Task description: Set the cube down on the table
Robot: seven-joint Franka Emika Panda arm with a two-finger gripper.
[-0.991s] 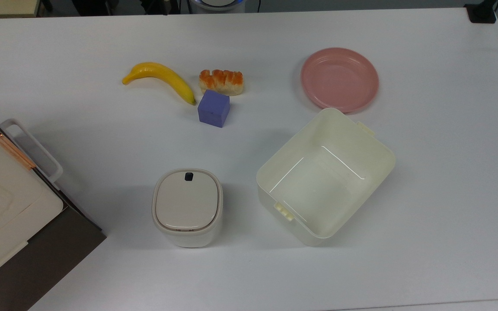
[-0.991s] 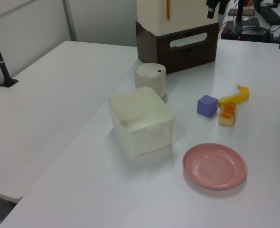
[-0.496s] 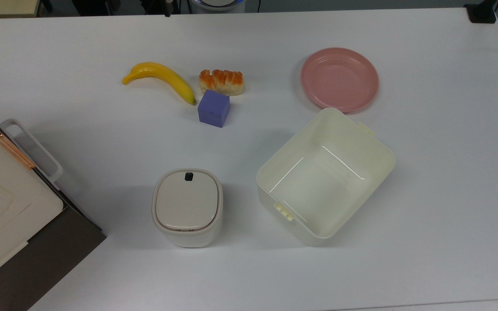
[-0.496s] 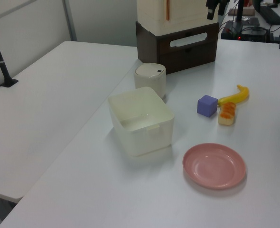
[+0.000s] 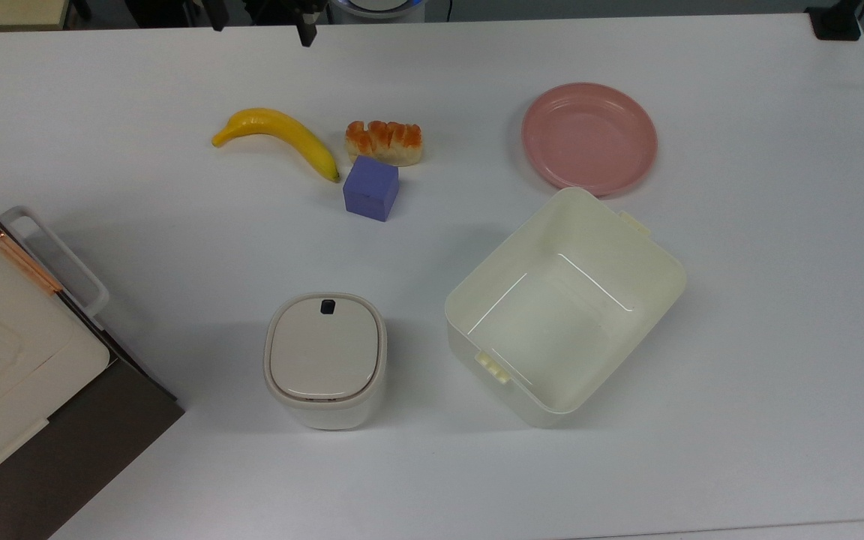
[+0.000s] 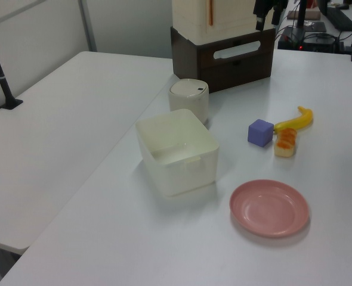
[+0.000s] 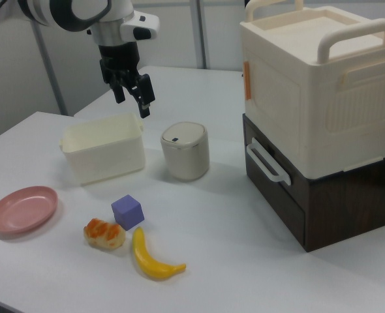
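The purple-blue cube (image 5: 370, 187) rests on the white table (image 5: 739, 315), just in front of the bread piece and beside the banana's tip. It also shows as the cube (image 6: 260, 132) in the left view and the cube (image 7: 127, 211) in the right view. My gripper (image 7: 134, 102) hangs high in the air, open, with nothing between its fingers, well apart from the cube. In the top view the gripper (image 5: 259, 24) pokes in at the top edge, and in the left view the gripper (image 6: 268, 8) is at the top.
A banana (image 5: 282, 135), an orange-topped bread piece (image 5: 385, 142) and a pink plate (image 5: 589, 139) lie on the far half. A cream bin (image 5: 563, 300) and a lidded canister (image 5: 325, 358) stand nearer. A dark drawer unit with a cream box (image 7: 323, 98) occupies one corner.
The gripper's fingertips have come into the top view at its top edge. In the left view the gripper has shifted slightly left. The cube and other objects have not moved.
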